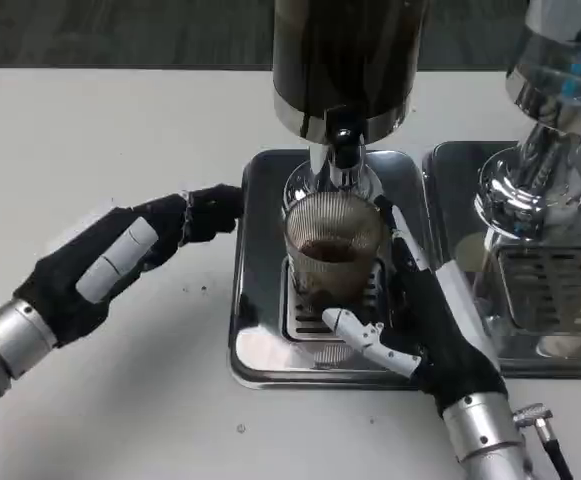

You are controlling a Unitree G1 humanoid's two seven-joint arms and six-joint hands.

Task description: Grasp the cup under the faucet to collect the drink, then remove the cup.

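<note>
Black and white fingers of the right hand [425,330] stand open around the ribbed glass cup [334,250]: the thumb lies across the grate in front of the cup's foot, and the other fingers run up its right flank, so the hand looks ready to grasp it. The cup stands upright on the slotted grate at the middle of the steel drip tray [255,340], straight under the faucet [344,150], with dark drink pooled in its lower part. I judge it stiff, breakable and slick, growing heavier as it fills; the ribbed wall at mid-height offers the surest hold, kept level to avoid a spill. Left of the tray's near-left edge, the left hand [120,255] hovers above the white table [120,400], holding nothing, fingertips almost at the tray's rim.
</note>
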